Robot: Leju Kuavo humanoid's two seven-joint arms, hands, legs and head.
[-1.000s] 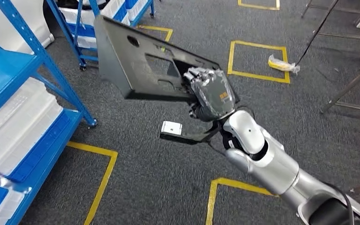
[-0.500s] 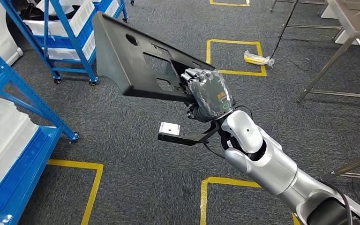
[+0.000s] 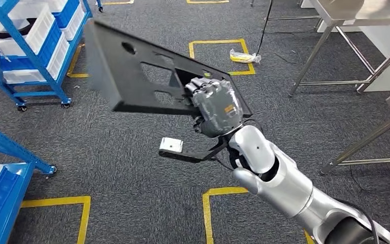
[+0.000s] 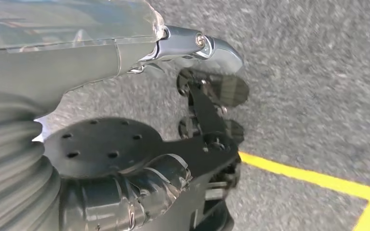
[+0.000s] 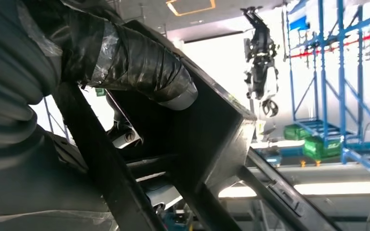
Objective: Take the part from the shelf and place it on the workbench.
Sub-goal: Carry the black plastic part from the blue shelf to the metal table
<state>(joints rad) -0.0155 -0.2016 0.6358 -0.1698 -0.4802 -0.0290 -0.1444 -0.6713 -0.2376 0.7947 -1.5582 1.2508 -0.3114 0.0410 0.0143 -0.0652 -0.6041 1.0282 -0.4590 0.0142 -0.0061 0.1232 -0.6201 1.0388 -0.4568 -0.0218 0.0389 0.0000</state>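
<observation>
Black plastic, broad and flat with cut-outs, the part (image 3: 142,76) sits at the centre of the head view, held in the air over grey carpet (image 3: 132,193) and tilted, its far corner toward 11 o'clock. The right hand (image 3: 214,104) grips its near edge, fingers curled over the rim; in the right wrist view the thumb (image 5: 139,67) presses against the part's dark inner wall (image 5: 207,139).

Around it: a blue shelf (image 3: 25,56) on castors at 10 o'clock, loaded with white bins (image 3: 35,30); another blue shelf (image 3: 5,152) cut off at 8 o'clock. A steel workbench (image 3: 355,15) stands at 1 o'clock, well apart from the part, and a second metal frame (image 3: 381,137) at 3 o'clock. Yellow tape squares (image 3: 218,48) mark the floor, with a yellow-and-white bundle (image 3: 244,56) lying on one at 12 o'clock. A thin black cable comes down to the carpet between the part and the bench.

The left hand (image 4: 125,192) hangs over carpet and a yellow line (image 4: 318,178); its fingers are open. The part's left end is motion-blurred.
</observation>
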